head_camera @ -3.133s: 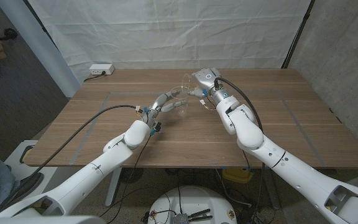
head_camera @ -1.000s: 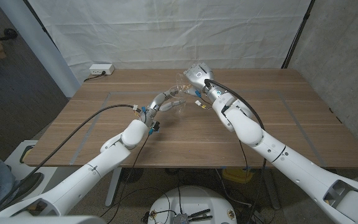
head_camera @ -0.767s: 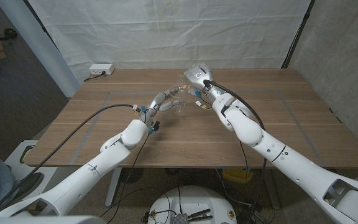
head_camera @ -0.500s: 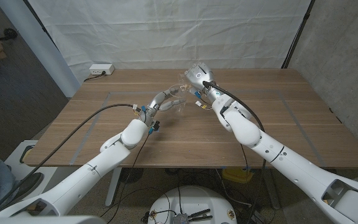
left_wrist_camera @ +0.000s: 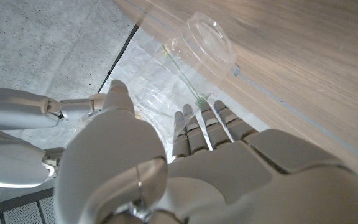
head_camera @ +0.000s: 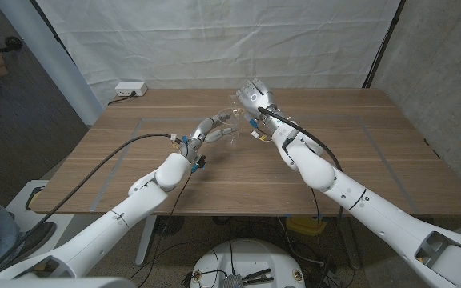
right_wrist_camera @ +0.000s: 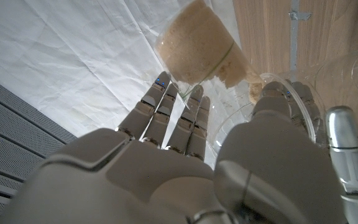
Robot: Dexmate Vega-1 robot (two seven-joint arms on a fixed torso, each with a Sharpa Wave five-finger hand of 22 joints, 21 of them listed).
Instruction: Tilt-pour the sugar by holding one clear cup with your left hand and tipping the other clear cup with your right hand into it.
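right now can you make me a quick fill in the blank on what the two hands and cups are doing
1. The tipped clear cup is gripped by the robot's ____ hand.
2. The stuff sliding toward that cup's mouth is pale ____.
3. The left hand holds the other clear cup above a table made of ____.

Missing words: right; sugar; wood

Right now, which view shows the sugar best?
The right wrist view: the sugar fills the tilted cup in the right hand. The head view shows only faint clear cups; the left wrist view, no sugar clearly.
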